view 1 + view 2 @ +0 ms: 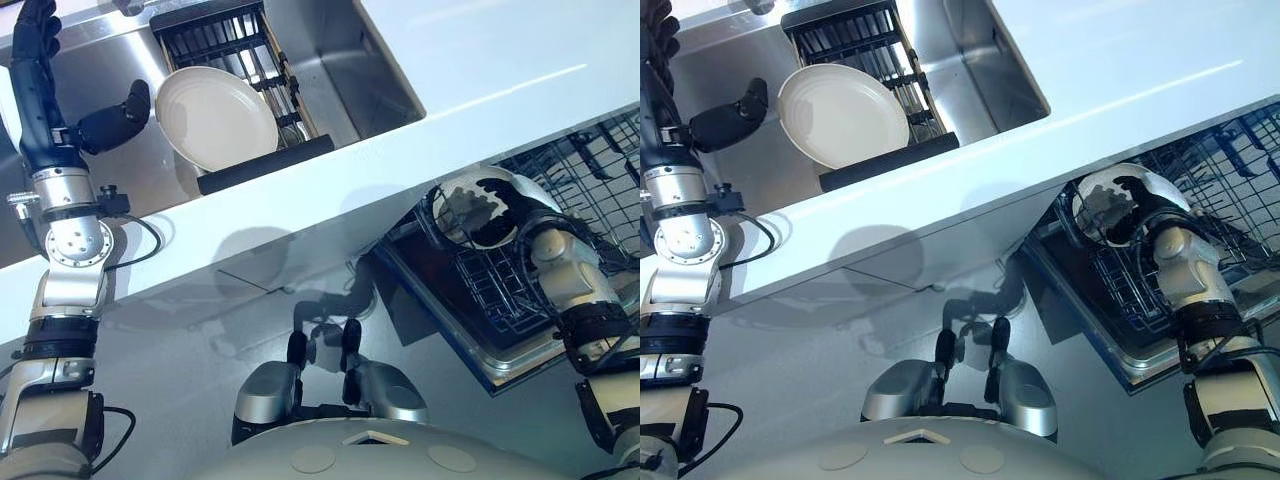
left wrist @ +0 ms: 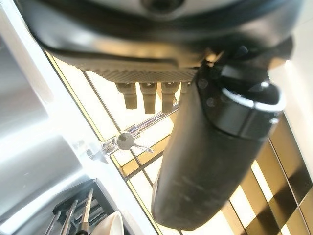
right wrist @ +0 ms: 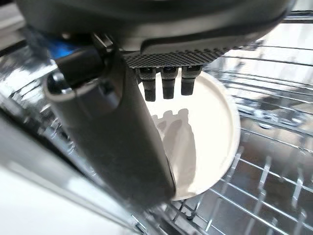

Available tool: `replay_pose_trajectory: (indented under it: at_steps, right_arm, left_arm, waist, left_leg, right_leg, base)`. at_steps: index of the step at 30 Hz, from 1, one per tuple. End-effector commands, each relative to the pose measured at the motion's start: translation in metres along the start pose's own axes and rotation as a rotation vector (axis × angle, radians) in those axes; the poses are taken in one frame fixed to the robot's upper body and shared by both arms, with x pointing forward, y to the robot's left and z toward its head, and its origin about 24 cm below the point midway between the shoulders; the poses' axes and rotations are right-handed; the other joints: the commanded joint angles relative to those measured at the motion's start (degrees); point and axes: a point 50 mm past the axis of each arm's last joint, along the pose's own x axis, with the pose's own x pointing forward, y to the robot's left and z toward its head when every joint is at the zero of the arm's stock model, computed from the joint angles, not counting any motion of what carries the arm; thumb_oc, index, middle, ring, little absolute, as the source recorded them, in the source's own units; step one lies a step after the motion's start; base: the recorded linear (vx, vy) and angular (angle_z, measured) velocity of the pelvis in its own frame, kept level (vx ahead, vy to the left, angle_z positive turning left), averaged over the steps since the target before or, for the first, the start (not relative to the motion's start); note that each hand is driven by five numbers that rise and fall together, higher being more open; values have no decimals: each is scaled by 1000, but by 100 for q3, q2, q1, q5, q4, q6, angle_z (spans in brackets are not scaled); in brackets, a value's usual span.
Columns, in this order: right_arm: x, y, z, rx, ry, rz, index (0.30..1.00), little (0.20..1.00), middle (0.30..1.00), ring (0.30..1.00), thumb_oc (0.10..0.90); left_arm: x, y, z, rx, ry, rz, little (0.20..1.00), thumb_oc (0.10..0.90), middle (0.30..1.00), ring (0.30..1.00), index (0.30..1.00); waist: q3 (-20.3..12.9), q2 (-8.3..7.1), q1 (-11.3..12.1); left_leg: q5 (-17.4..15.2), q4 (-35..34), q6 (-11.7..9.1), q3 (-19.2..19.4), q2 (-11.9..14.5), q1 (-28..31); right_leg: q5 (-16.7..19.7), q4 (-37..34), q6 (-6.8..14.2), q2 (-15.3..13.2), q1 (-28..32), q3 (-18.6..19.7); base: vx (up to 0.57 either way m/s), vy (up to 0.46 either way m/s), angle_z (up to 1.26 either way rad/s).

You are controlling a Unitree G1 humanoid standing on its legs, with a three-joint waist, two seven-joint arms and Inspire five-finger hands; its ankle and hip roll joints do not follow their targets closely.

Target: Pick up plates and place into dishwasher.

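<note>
A cream plate (image 1: pixel 215 115) leans in the black dish rack (image 1: pixel 215 35) inside the steel sink (image 1: pixel 340 60). My left hand (image 1: pixel 40 100) stands open just left of it, fingers straight up, and its thumb (image 1: pixel 115 120) reaches toward the plate's rim without gripping. A second white plate (image 3: pixel 205 137) stands in the dishwasher's wire rack (image 3: pixel 274 181) at the lower right. My right hand (image 3: pixel 117 127) is over it with straight fingers (image 3: pixel 164 85) that throw shadows on the plate's face, and the thumb lies across its edge.
A white countertop (image 1: pixel 500 60) runs diagonally between the sink and the pulled-out dishwasher rack (image 1: pixel 590 170). The open dishwasher door (image 1: pixel 440 290) lies below the rack. Rack tines surround the placed plate.
</note>
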Motion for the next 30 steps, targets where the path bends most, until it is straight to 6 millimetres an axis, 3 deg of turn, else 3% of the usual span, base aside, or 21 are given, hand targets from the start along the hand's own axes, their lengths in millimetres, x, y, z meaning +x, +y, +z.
replay_pose_trajectory:
  at_steps: [1,8,12,16,21,25,30]
  right_arm:
    - [-8,-34,-1,101,-64,-220,900,900,900,900,800]
    - [-33,-43,-8,431,-184,-580,900,900,900,900,800]
    - [-49,-37,-10,551,-269,-701,900,900,900,900,800]
    - [-55,-26,-8,664,-350,-634,900,900,900,900,800]
    - [-51,4,-12,881,-341,-382,900,900,900,900,800]
    - [-51,11,-7,886,-378,-314,900,900,900,900,800]
    - [-52,8,-3,817,-405,-297,900,900,900,900,800]
  left_arm:
    - [-14,-4,6,-47,-84,4,900,800,900,900,900]
    - [-21,-1,3,0,-85,34,900,800,900,900,900]
    - [-25,4,-1,37,-63,49,900,800,900,900,900]
    - [-26,7,-6,89,-35,23,900,800,900,900,900]
    - [-20,11,-10,185,-6,-71,900,800,900,900,900]
    - [-6,23,-14,274,26,-105,900,800,900,900,900]
    - [16,55,-6,488,-26,-80,900,800,900,900,900]
  waist:
    - [-889,-71,-157]
    - [-1100,19,-337]
    - [-1248,111,-474]
    - [-1347,178,-560]
    - [-1414,240,-658]
    - [-1392,302,-694]
    - [-1404,389,-724]
  left_leg:
    - [-149,108,23,127,-65,-352]
    - [-191,73,34,220,-51,-242]
    - [-252,74,50,287,-59,-147]
    - [-293,63,57,328,-71,-76]
    - [-386,175,80,402,-103,-53]
    - [-474,354,125,431,-151,-103]
    - [-463,285,151,463,-202,-103]
  right_leg:
    - [-1118,1058,270,221,-62,-24]
    - [-1129,1013,303,262,5,67]
    - [-1190,1011,317,266,64,119]
    - [-1225,1000,335,242,101,125]
    - [-1233,973,335,184,112,121]
    - [-1234,1016,343,122,69,142]
    - [-1184,968,366,100,23,193]
  base:
    - [-44,-2,-12]
    - [-21,14,-11]
    - [18,54,-13]
    - [18,65,-7]
    - [22,75,-9]
    - [2,87,-8]
    - [-8,78,-2]
